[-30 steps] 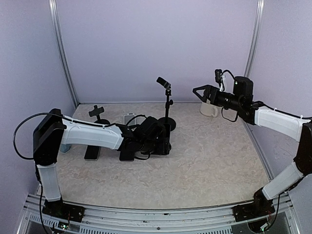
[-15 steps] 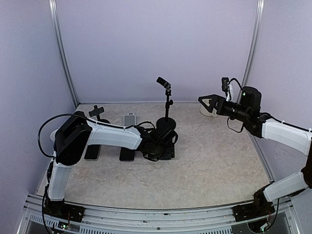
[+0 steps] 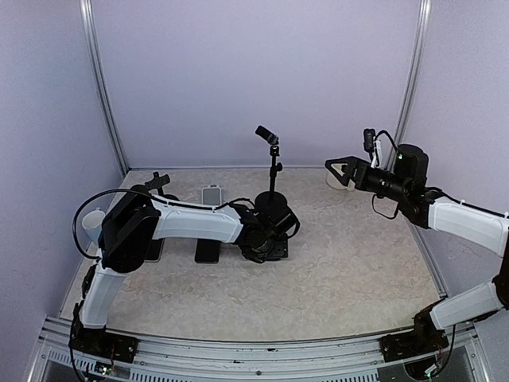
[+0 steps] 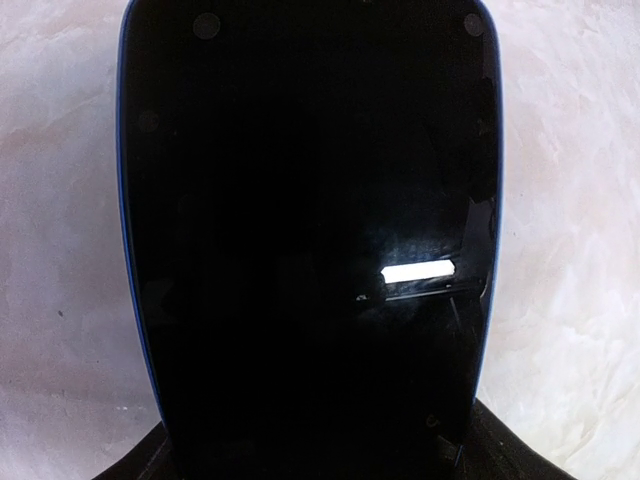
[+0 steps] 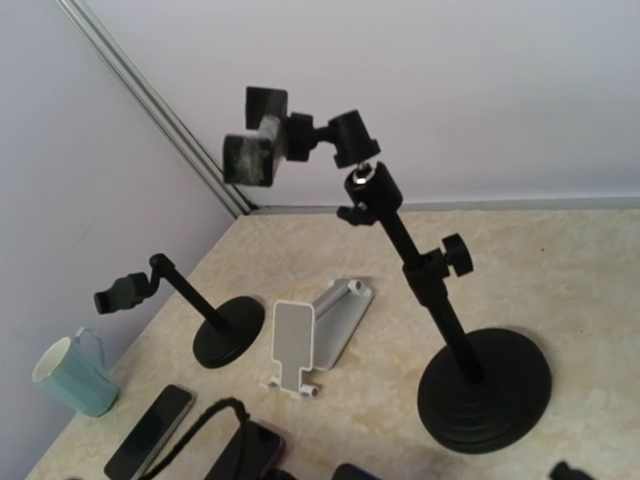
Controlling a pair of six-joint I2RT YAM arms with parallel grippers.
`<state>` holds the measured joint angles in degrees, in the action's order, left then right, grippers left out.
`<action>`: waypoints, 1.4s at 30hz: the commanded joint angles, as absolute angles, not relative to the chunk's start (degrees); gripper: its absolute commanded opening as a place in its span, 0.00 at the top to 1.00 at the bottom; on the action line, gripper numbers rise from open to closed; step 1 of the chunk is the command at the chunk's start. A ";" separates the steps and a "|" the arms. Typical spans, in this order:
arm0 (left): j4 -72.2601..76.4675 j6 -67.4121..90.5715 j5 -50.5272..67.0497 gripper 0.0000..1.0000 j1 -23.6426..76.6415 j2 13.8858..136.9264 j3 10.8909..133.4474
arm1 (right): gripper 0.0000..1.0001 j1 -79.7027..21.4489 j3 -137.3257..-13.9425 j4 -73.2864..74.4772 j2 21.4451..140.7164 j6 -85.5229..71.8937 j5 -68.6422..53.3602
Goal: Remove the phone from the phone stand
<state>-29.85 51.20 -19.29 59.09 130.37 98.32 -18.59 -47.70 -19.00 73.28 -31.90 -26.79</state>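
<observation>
A black phone (image 4: 310, 230) with a blue edge fills the left wrist view, low over the marble table. My left gripper (image 3: 266, 239) is shut on its near end, just in front of the tall stand's round base (image 3: 274, 208); its fingers are hidden by the phone. The tall black phone stand (image 5: 400, 240) stands upright and its clamp (image 5: 262, 145) holds nothing. My right gripper (image 3: 338, 169) hangs open in the air at the right, pointing toward the stand, with nothing between its fingers.
A short black stand (image 5: 215, 335), a silver desk stand (image 5: 300, 345) and a teal cup (image 5: 75, 375) sit at the back left. Two more phones (image 3: 151, 248) (image 3: 207, 251) lie flat on the table. A white mug (image 3: 343, 181) stands behind the right gripper.
The left arm's elbow has swung forward and to the right, and its gripper has slid slightly right with the phone. The right arm has drawn back a little to the right.
</observation>
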 commanded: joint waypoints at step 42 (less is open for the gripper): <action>-12.23 36.54 -18.37 0.01 52.89 106.59 83.45 | 0.00 -15.88 -44.20 -12.44 67.39 -27.53 -27.76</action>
